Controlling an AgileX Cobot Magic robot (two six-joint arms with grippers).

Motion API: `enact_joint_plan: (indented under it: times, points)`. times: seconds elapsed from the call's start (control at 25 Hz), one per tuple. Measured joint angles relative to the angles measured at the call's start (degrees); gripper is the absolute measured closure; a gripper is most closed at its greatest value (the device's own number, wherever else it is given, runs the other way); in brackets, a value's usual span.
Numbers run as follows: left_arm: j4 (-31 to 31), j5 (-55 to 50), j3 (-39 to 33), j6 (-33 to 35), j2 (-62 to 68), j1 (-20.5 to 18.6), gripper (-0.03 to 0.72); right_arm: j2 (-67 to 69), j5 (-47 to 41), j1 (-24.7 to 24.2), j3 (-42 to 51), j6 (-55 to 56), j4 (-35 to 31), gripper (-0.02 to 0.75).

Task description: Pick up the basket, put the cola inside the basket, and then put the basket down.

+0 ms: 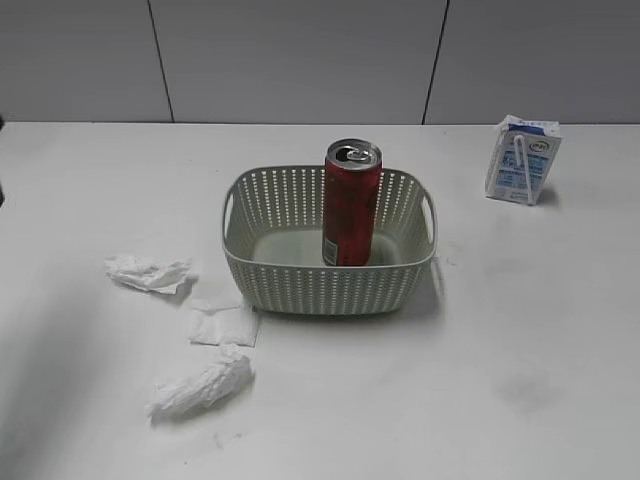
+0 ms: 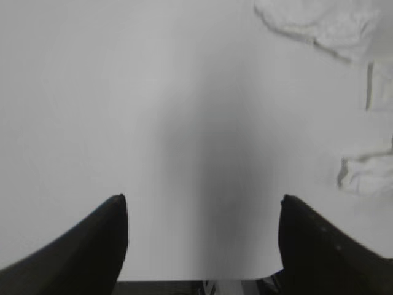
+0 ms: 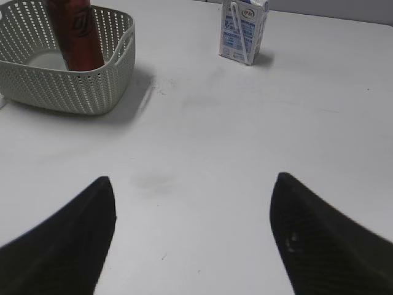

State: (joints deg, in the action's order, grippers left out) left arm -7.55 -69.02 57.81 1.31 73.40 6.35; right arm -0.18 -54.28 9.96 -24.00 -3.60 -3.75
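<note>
The pale sage-green basket (image 1: 330,285) stands on the white table at the middle. The red cola can (image 1: 350,205) stands upright inside it, near the front wall. The right wrist view shows the basket (image 3: 73,92) and the cola (image 3: 77,34) at the top left. My left gripper (image 2: 202,200) is open and empty over bare table, left of the basket. My right gripper (image 3: 193,181) is open and empty, well apart from the basket, to its right. Only a sliver of the left gripper shows in the exterior view.
A blue-and-white drink carton (image 1: 522,160) stands at the back right, also in the right wrist view (image 3: 242,31). Crumpled white tissues (image 1: 150,272) (image 1: 200,388) and a flat white packet (image 1: 225,326) lie left of the basket; tissues show in the left wrist view (image 2: 325,24).
</note>
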Motion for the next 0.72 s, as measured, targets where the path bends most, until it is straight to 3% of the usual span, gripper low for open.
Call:
enact_joint_plan:
  times: [0.4,0.72]
  points:
    - [3.80,5.98,-21.07,0.13,-33.62,0.00,0.111,0.00,0.00,0.00,0.00,0.00,0.00,0.146]
    - [3.95,8.48,-28.58,0.13,-52.01,0.00,0.111,0.00,0.05,0.00,0.00,-0.05,0.00,0.146]
